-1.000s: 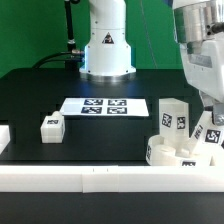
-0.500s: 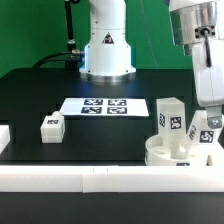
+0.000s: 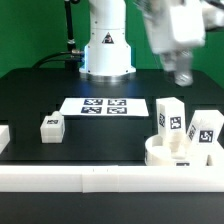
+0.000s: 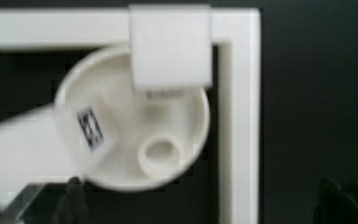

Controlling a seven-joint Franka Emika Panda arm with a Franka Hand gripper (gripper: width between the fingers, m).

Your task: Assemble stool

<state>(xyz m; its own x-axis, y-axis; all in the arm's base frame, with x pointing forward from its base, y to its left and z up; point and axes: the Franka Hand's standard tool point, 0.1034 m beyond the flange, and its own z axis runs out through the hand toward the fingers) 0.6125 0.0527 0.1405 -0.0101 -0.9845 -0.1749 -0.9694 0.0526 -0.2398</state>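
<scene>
Starting big: the black table (image 3: 30, 95) has lots of bare room. A long white rail (image 3: 90, 178) runs along its 6 o'clock edge in the exterior view. The marker board (image 3: 105, 105) lies flat in the middle. The round seat (image 3: 158, 153) sits at 4 o'clock, just beside the rail. One standing leg (image 3: 170, 120) and another standing leg (image 3: 205, 130) are up in it, and one hole (image 4: 163, 152) is not filled.

The gripper (image 3: 182, 72) hangs above the seat, blurry, with its fingers wide apart and nothing in them. The loose leg (image 3: 52, 126) lies alone on the table, well apart, at 8 o'clock from the gripper. I think the gripper must go there next. Which way its long side points is hard to tell.
</scene>
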